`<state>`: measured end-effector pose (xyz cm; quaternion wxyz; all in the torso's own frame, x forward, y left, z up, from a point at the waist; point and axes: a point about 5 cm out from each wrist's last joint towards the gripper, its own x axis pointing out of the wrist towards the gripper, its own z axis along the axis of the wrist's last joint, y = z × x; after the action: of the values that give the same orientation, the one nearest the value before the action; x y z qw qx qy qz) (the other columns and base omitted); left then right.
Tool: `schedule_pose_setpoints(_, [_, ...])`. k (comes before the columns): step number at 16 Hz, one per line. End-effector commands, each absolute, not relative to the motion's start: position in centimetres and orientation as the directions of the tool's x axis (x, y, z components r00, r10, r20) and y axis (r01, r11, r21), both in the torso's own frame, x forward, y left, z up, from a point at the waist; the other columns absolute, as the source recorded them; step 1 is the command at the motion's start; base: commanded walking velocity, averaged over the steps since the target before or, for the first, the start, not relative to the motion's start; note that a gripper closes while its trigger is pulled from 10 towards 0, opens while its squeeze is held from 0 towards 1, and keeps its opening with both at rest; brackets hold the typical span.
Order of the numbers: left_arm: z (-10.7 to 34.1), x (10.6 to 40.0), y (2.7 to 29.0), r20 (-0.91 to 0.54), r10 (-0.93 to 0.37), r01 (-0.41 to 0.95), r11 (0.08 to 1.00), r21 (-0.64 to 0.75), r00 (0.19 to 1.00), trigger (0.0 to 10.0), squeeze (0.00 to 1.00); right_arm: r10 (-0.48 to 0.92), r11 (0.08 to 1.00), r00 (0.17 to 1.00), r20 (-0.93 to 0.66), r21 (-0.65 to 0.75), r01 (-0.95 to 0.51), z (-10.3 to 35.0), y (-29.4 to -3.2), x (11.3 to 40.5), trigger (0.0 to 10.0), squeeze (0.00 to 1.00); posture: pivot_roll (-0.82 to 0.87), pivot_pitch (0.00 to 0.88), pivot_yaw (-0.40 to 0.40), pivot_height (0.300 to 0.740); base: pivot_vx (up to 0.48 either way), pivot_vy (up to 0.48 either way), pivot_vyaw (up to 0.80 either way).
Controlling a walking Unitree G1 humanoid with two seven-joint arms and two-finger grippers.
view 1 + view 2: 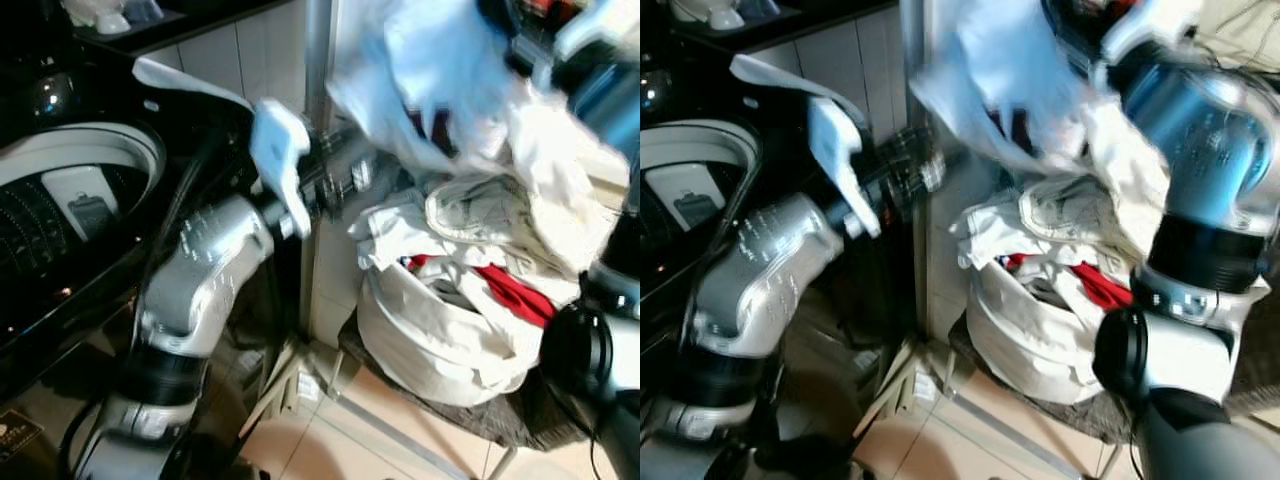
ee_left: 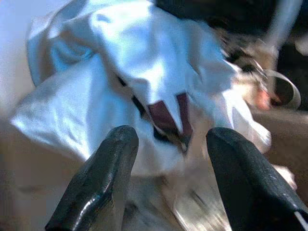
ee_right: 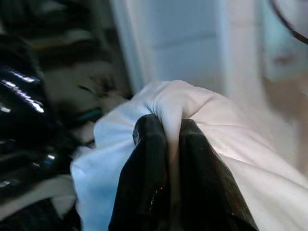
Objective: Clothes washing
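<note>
My right gripper (image 3: 168, 132) is shut on a fold of a white garment (image 1: 430, 70) and holds it up above a white laundry bag (image 1: 430, 340). The bag is stuffed with pale clothes and a red piece (image 1: 515, 292). The left gripper (image 2: 173, 139) is open, its fingers (image 2: 108, 168) spread just short of the hanging garment (image 2: 144, 62), which has a dark red patch at the neck. My left arm (image 1: 205, 270) reaches across from the washer side toward the cloth. The top-loading washing machine (image 1: 150, 150) stands at the left with its drum open.
The laundry bag rests on a low woven seat (image 1: 500, 420) with metal legs over a tiled floor (image 1: 330, 440). A tiled wall and a grey post (image 1: 318, 50) stand between washer and bag. My right arm (image 1: 1200, 200) fills the right side.
</note>
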<state>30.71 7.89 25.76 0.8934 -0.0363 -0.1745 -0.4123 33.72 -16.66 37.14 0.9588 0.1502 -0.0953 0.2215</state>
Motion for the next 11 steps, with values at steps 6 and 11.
schedule_pose_setpoints(6, [29.7,31.2,6.9,0.515,-0.651,0.735,0.675,0.058,0.558,10.0,1.0,0.557,0.728,0.791,0.253,0.311,-0.611,36.5,-12.0,33.7,0.0,0.0,-0.02,0.0,-0.037,0.74,0.0,0.0,0.0])
schedule_pose_setpoints(11, [28.5,30.8,5.9,0.468,-0.685,0.734,0.671,0.106,0.559,10.0,0.93,0.647,0.634,0.737,0.195,0.399,-0.662,34.0,-9.4,33.3,0.0,0.0,-0.02,0.0,-0.054,0.74,0.0,0.0,0.0])
